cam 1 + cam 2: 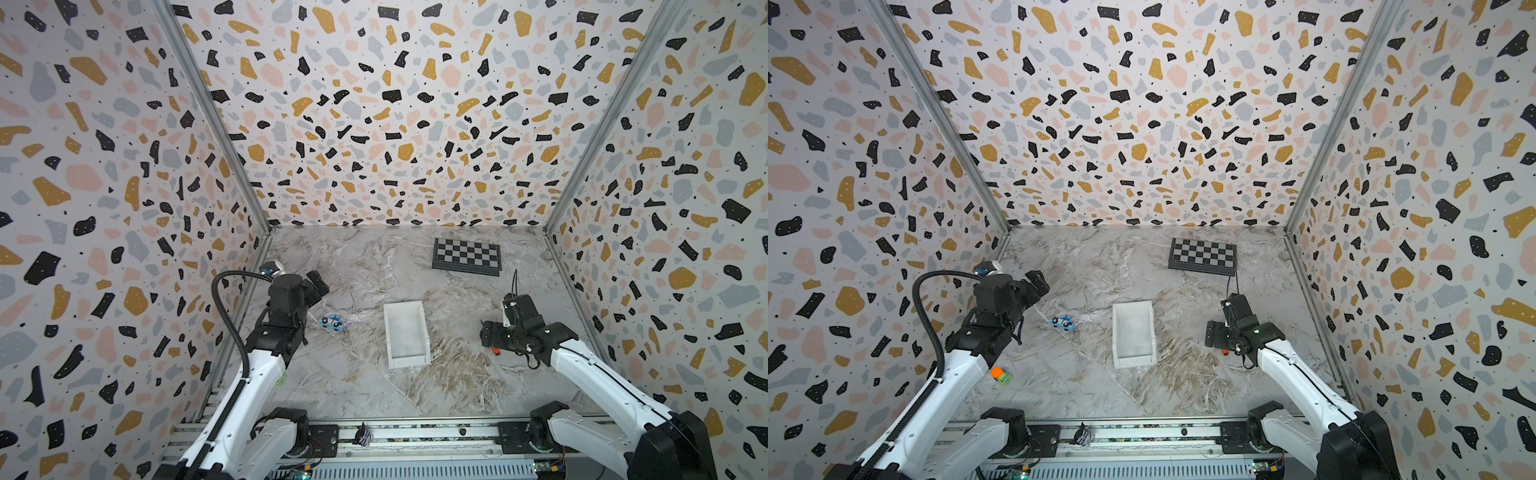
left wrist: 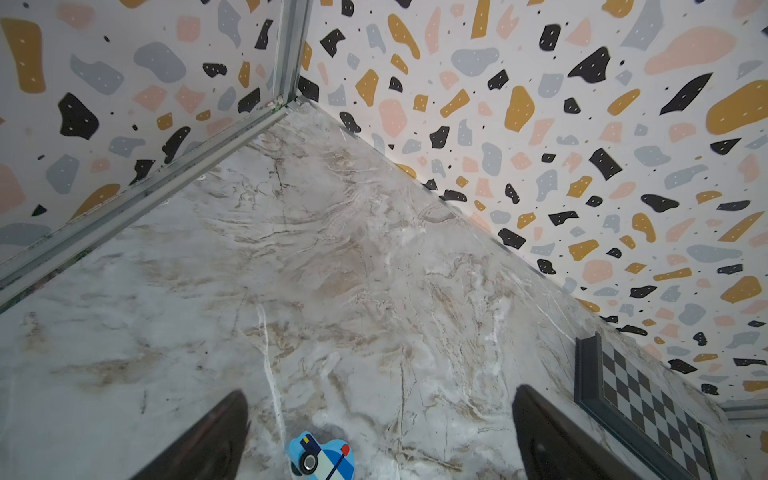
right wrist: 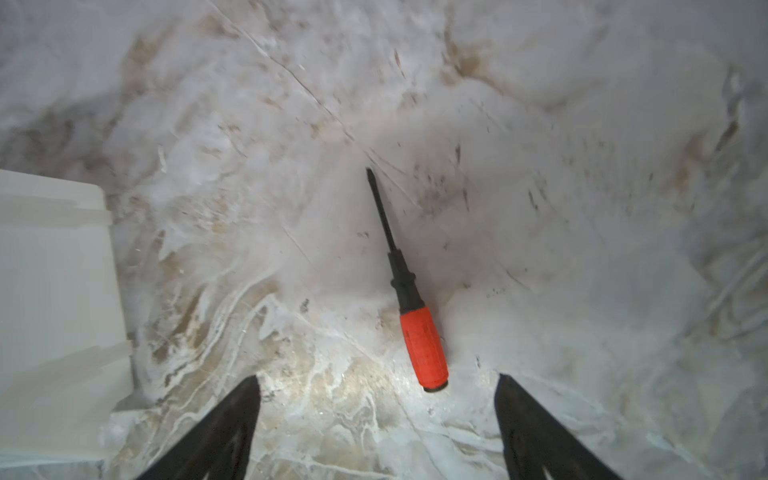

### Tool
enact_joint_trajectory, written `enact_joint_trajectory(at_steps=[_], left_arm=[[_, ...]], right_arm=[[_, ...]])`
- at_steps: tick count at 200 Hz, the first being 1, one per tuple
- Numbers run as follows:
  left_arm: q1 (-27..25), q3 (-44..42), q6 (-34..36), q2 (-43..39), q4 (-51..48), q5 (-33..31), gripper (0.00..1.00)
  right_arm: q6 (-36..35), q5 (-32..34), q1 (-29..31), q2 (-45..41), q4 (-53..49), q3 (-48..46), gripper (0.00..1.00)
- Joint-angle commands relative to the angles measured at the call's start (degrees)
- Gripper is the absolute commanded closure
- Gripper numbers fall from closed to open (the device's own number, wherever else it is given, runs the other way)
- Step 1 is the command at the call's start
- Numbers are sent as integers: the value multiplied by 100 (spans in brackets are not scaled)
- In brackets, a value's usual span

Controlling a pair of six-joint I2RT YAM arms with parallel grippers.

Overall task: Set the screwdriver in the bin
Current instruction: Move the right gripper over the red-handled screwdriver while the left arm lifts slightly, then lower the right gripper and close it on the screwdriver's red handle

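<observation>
Approach step in hand, by our reading: the right pincer [image 3: 378, 377] is hovering low over the screwdriver [image 3: 402, 279], jaws spread, nothing between them. The screwdriver is lying flat on the tabletop [image 1: 365, 266], outside the bin [image 1: 409, 360], to its right in both top views and clear of its wall. Its red-orange handle is sitting off centre between the 2 fingertips, and the black shaft is pointing away from the pincer. The bin is looking empty.

Next move, as we are judging it: centre the jaws over the handle, lower until the tips are almost touching the surface, then close across it. The tool is slim and flat-lying, so a shallow descent is risking a miss or a roll.

The left pincer [image 2: 379, 390] is also hanging released and empty, above the blue toy car [image 1: 331, 323].

Surface: grey-white marble pattern with brown veining, hard and smooth-looking. Room: 3 terrazzo-print walls with metal corner rails are enclosing the cell, and a checkered board [image 1: 466, 255] is lying near the back wall.
</observation>
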Motion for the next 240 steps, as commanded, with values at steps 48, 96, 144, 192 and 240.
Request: enact_joint_trajectory(at_steps=[48,96,144,192,240], left_arm=[[13,221,166,-1,-1,60,0],[13,337,114,41,15,141,0],[21,451,146,-80,2,93,0],[22,482,183,-57,-33,88,0],[30,447,186,-69,-28,89,0]], right_arm=[[269,183,54,94,200,-283,32],[190,319,52,400,299,-210,47],[108,373,53,555,557,-283,47],[83,381,52,811,718,-323,49],[76,356,45,1019,939,-494,56]])
